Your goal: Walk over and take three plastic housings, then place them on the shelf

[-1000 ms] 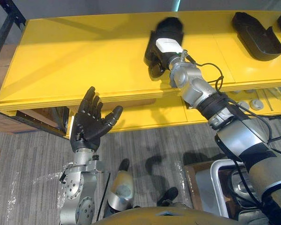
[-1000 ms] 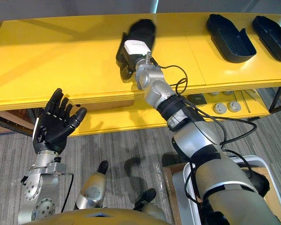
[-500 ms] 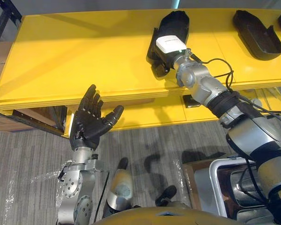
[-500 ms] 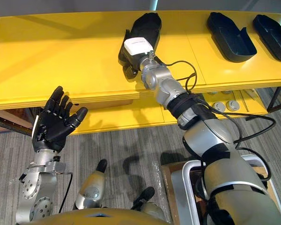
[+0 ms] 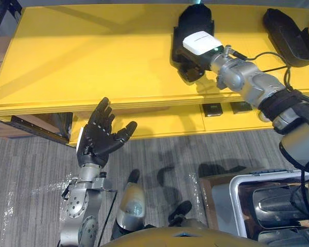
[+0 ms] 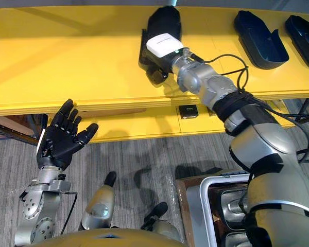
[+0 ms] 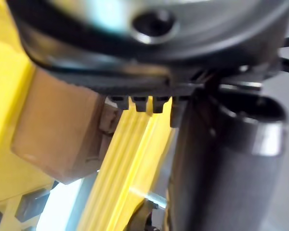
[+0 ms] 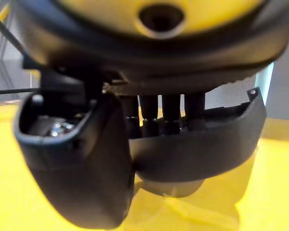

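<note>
Gripping black housing [image 5: 195, 19] in right hand [image 5: 194, 55], fingers [image 8: 166, 113] curled round its wall. Upper centre of frame, over yellow shelf [image 5: 92, 56]; touching or just above, cannot tell. Holding left hand [image 5: 95, 140] open, fingers spread, palm inward, lower left of frame, below shelf's front edge. At upper right of frame, on same shelf: second housing [image 6: 260, 34], third housing [image 6: 304, 32] beside it, well apart from held one.

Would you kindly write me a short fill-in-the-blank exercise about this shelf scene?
The shelf is coloured ___.
The right robot hand grips a black housing; ___ other housings lie to its right.
The left robot hand, fingers spread, holds ___.
Missing words: yellow; two; nothing.
</note>
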